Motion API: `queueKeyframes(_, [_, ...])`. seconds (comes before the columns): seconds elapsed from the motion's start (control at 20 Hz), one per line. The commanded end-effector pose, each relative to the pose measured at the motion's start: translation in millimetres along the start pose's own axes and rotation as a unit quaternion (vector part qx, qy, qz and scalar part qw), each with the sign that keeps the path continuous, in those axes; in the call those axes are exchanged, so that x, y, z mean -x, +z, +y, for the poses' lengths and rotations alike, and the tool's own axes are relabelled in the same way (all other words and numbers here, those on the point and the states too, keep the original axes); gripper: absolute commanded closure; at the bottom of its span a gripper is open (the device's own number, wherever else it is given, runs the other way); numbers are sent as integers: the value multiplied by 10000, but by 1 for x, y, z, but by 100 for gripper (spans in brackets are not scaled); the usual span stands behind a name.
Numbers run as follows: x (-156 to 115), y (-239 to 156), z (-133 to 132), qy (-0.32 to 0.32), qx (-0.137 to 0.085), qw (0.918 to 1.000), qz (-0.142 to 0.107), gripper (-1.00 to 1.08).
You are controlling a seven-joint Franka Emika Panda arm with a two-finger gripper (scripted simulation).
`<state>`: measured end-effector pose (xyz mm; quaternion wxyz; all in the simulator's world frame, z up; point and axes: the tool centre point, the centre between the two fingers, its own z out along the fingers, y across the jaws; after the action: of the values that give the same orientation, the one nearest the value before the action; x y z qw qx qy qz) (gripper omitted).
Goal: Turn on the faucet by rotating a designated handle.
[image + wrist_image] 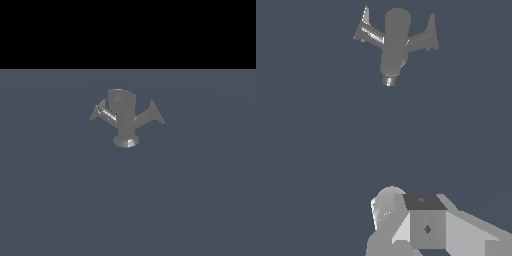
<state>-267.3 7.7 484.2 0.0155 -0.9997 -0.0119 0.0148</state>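
The faucet (124, 116) is a small dull-grey fixture standing on its round flared foot on the blue-grey floor. It has a blocky upright spout and two side arms. The handle (153, 114) is the plain matte arm toward the exterior view's right. The other arm (103, 112) has bright streaks. The wrist view shows the faucet (394, 42), the handle (423, 40) and the streaked arm (370, 34). My gripper (423, 222) shows only in the wrist view as pale-grey blocks, well apart from the faucet and holding nothing. I cannot tell how its jaws stand.
A flat blue-grey floor (60, 200) lies all round the faucet. A black band fills the top of the exterior view.
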Motion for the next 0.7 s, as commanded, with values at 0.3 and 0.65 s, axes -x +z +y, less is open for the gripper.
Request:
queueKeyframes(0.3, [-33,94,25,589,-320,9949,-749,48])
queueKeyframes(0.65, [-101,154,72,1197,-426,9903,-570,-13])
